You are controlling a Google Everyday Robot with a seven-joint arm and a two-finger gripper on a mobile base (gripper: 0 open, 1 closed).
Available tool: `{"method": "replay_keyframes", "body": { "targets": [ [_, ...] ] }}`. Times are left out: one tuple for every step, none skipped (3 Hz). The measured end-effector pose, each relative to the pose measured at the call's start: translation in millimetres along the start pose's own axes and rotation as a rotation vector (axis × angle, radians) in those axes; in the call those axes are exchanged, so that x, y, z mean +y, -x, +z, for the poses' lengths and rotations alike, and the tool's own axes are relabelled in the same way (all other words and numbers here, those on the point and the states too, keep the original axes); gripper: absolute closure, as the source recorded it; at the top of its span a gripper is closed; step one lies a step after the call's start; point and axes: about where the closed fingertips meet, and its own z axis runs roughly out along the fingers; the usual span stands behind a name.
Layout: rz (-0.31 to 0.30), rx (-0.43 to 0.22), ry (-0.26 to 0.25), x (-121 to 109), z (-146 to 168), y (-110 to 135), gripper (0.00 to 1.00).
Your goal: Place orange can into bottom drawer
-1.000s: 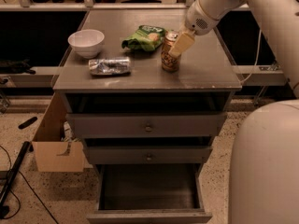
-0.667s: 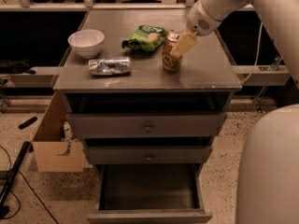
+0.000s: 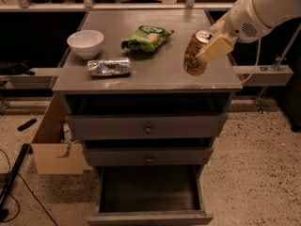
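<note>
One orange can (image 3: 193,61) was up, one gripper (image 3: 203,51) clamped round it at the table's (image 3: 155,75) right front. One white bowl (image 3: 85,42), one crushed silver can (image 3: 109,67), one green bag (image 3: 147,37). Drawers numbered three: two knobbed drawers (image 3: 146,125), one bottom drawer (image 3: 149,192).

Cabinet top (image 3: 160,76) carries 3 things: white bowl (image 3: 85,43) back L, crushed can (image 3: 109,67) just in front of it, green bag (image 3: 147,37) nr back centre. Gripper (image 3: 214,46) over front R corner, clamped on tilted orange can (image 3: 194,60). Speckled floor (image 3: 254,173): cardboard box (image 3: 54,154) at cabinet's L.
</note>
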Motion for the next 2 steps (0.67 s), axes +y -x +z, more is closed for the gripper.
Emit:
{"method": "replay_keyframes", "body": {
  "targets": [
    [0.049, -0.008, -0.024, 46.0, -35.4, -34.0, 1.0],
    [0.078, 0.016, -0.014, 53.8, -34.9, -53.5, 1.0]
  ]
}}
